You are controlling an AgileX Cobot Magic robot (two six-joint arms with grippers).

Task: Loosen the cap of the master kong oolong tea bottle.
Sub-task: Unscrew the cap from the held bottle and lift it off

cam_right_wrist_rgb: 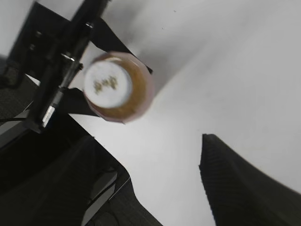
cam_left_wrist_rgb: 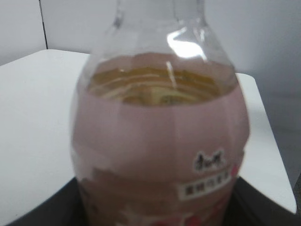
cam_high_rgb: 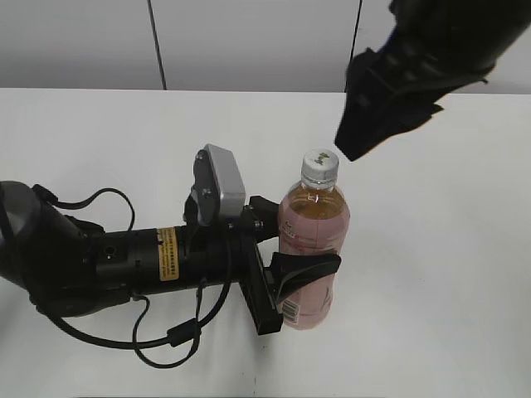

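Exterior view shows the left gripper (cam_high_rgb: pixel 292 249) clamping the slippery, fairly stiff master kong oolong tea bottle (cam_high_rgb: pixel 311 249) mid-surface, while the right gripper (cam_high_rgb: pixel 358 143), spread wide, should pinch the ribbed cap (cam_high_rgb: pixel 319 166)

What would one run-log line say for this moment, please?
left tool: shut on bottle, upright on table | right tool: open, above-right of cap, not touching | cap: on

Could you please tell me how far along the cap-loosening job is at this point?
Done: the left pincer clamps the upright bottle at its label. In hand: the right pincer hovers open beside the cap, not touching it. Left: grip the cap and twist.
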